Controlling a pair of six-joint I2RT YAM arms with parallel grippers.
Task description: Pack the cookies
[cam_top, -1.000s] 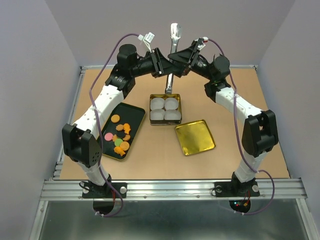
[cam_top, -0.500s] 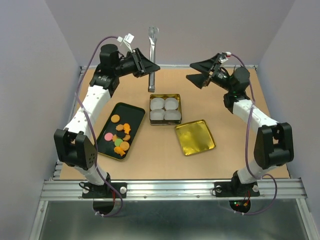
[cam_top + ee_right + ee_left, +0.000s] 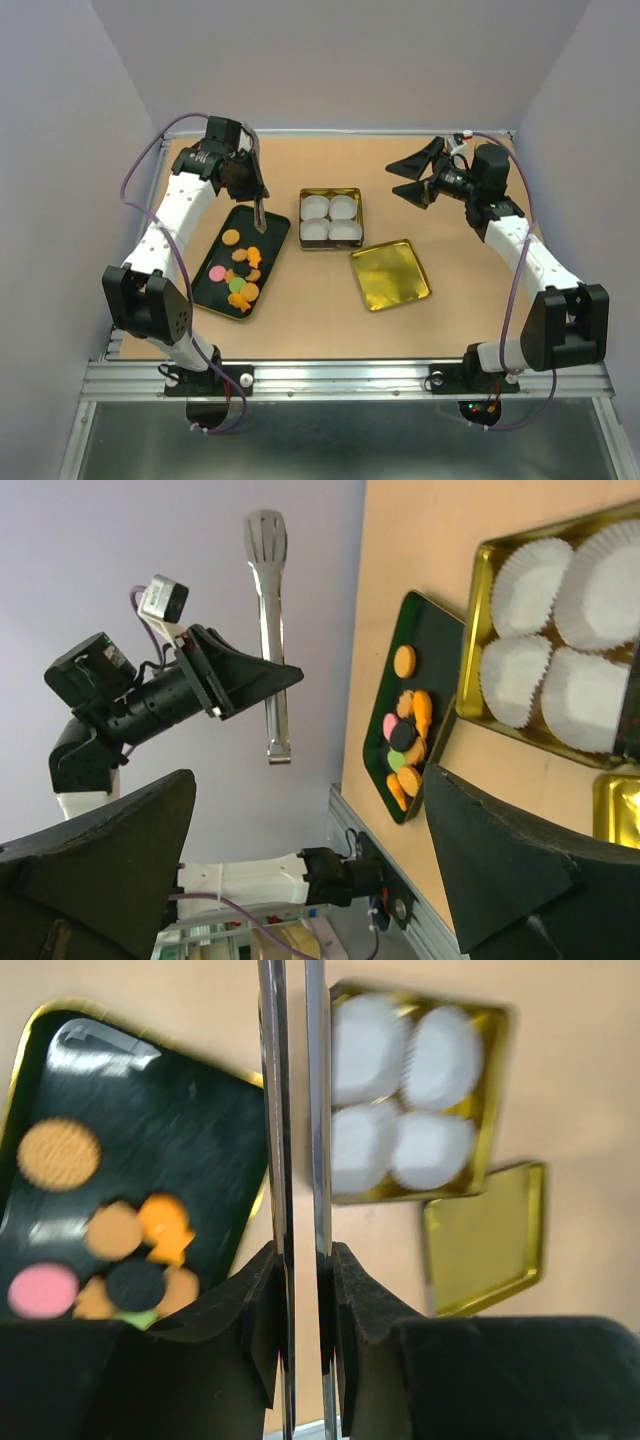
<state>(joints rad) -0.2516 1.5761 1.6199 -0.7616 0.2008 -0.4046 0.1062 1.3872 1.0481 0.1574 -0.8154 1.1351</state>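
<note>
Left of the tin (image 3: 331, 249) is where we've got the cookies (image 3: 241, 256), all of them sitting on the black tray (image 3: 275, 232) and none packed yet. As for writing, the only label-ish thing we can spot is a small white tag (image 3: 462, 141) far right of the tin, and it's too tiny to read.

The tray is a long rectangle on a slant. Its far end sits just left of the tin and its near end is well off to the tin's near left. The cookies string out along that same long axis, lying flat. One round orange one sits alone at the end closest to the tin. Farther from the tin there's a bunch of orange ones with a pink one (image 3: 217, 272) and a green one (image 3: 238, 284).

Our left gripper (image 3: 247, 185) is clamped tight on metal tongs (image 3: 258, 215), and the wrist view shows their two arms (image 3: 290, 1110) squeezed nearly together. The tongs point down, tips over the tray end nearest the tin. We can't tell whether they're touching it.

Our right gripper (image 3: 392, 180) hangs far right of the tin, fingers spread wide, holding nothing.

The tin itself holds four white paper cups (image 3: 317, 208). The gold lid (image 3: 390, 273) lies flat just beside the tin's near right corner.
</note>
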